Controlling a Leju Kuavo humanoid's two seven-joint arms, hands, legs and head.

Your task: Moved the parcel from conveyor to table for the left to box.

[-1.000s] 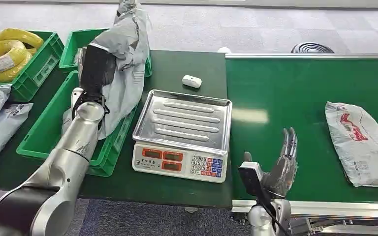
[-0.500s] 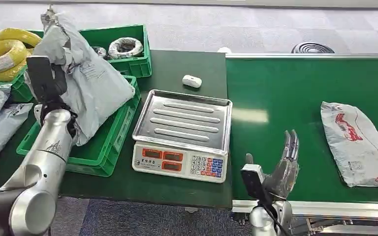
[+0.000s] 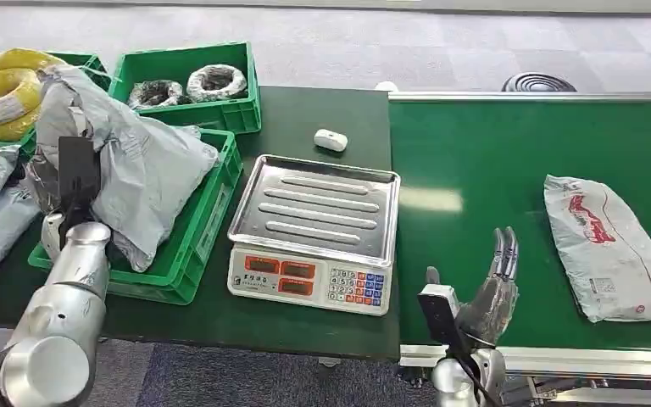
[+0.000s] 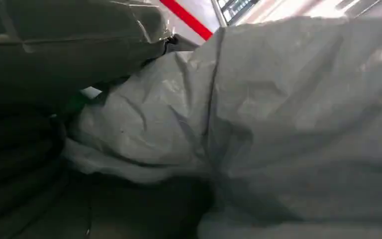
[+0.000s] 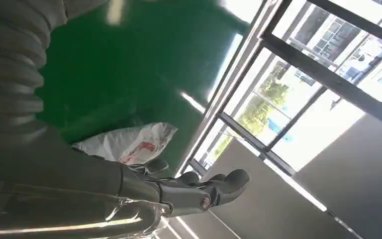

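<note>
Our left hand [image 3: 55, 227] has swung the grey parcel [image 3: 140, 174] down onto the green crate [image 3: 206, 222]; its grasp we cannot tell. Right hand [image 3: 490, 292] hovers released by the belt's next parcel [image 3: 606, 246].

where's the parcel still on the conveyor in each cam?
Head view: parcel lies flat on the green conveyor belt, far right, ahead of the right robot hand.
Right wrist view: parcel on the belt, beyond the robot hand's fingers.
Left wrist view: not in it.
Shared landmark: the belt and the parcel's red print.
</note>
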